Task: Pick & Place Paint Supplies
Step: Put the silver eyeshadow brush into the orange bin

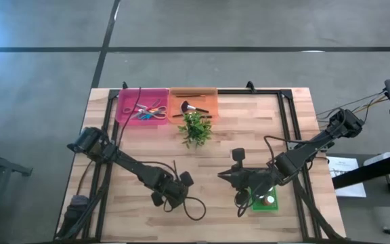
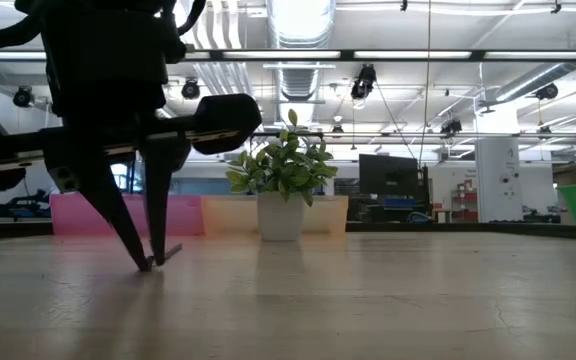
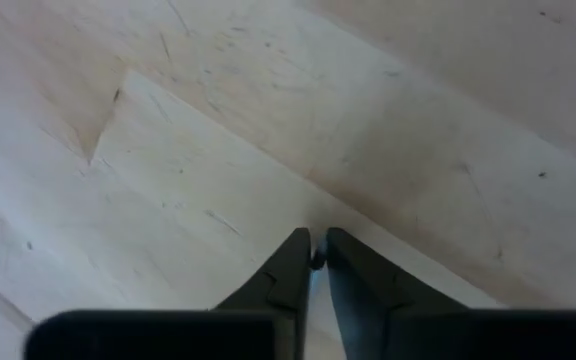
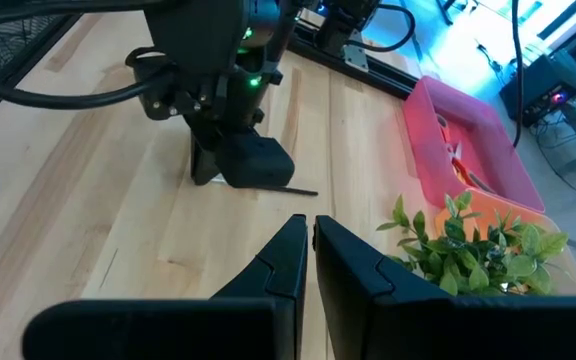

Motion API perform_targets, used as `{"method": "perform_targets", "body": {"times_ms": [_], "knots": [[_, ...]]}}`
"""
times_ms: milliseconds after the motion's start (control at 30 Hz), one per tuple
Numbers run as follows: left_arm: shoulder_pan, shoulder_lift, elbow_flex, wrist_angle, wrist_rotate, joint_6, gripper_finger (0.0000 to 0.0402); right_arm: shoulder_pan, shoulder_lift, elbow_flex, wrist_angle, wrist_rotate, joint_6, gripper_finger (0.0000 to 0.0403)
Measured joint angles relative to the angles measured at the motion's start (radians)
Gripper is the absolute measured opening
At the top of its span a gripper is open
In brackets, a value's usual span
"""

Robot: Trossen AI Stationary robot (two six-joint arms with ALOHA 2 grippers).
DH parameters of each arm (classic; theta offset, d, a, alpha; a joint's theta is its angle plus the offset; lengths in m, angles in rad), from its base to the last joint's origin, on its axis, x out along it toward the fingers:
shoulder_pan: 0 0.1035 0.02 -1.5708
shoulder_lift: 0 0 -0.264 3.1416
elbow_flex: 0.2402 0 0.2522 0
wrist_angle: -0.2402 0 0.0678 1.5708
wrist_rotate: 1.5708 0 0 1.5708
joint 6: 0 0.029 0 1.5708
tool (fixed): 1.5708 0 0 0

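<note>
1. Across the whole scene we have a wooden table [image 1: 147, 146], both arms reaching over its near half.
2. Our left arm stretches from the left edge toward the centre; its left gripper [image 2: 149, 265] points straight down with the tips on the tabletop, clenched on a thin dark brush [image 4: 286, 190] that lies flat on the wood and sticks out sideways from the fingers.
3. Our right arm comes in from the right edge; the right gripper [image 4: 308, 225] hangs over the table just right of centre, fingers pressed together with nothing between them, facing the left gripper.
4. At the far edge sit two trays side by side: a pink bin [image 1: 128, 112] holding a tangle of scissors and other hand tools, and an orange bin [image 1: 208, 103] holding a brush with a fluffy head [image 1: 186, 106].
5. Just in front of the orange bin stands a leafy green plant [image 1: 195, 129] in a white pot.
6. Near the right gripper, toward the front right, a green container [image 1: 257, 204] holds a small bottle with a white cap [image 1: 269, 200].
</note>
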Motion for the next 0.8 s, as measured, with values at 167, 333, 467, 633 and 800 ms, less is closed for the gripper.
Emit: {"method": "perform_targets", "body": {"times_ms": [167,333,467,633,800], "knots": [[0.003,0.000,-0.001,-0.001,0.012,-0.039,0.0008,0.000,0.000,0.000,0.000,0.000,0.001,0.0022],[0.003,0.000,-0.001,0.000,0.014,-0.071,0.0004,0.000,0.000,0.000,0.000,0.000,0.001,0.0022],[0.003,-0.004,0.008,-0.001,0.014,-0.105,0.0003,0.000,0.000,0.000,-0.001,0.000,0.000,0.0022],[0.003,-0.032,0.017,0.035,0.022,-0.150,0.0001,0.001,0.000,0.000,-0.001,0.000,0.000,0.0022],[0.002,-0.085,0.022,0.108,0.006,-0.222,0.0001,0.000,0.000,0.000,-0.002,0.000,0.000,0.0022]]}}
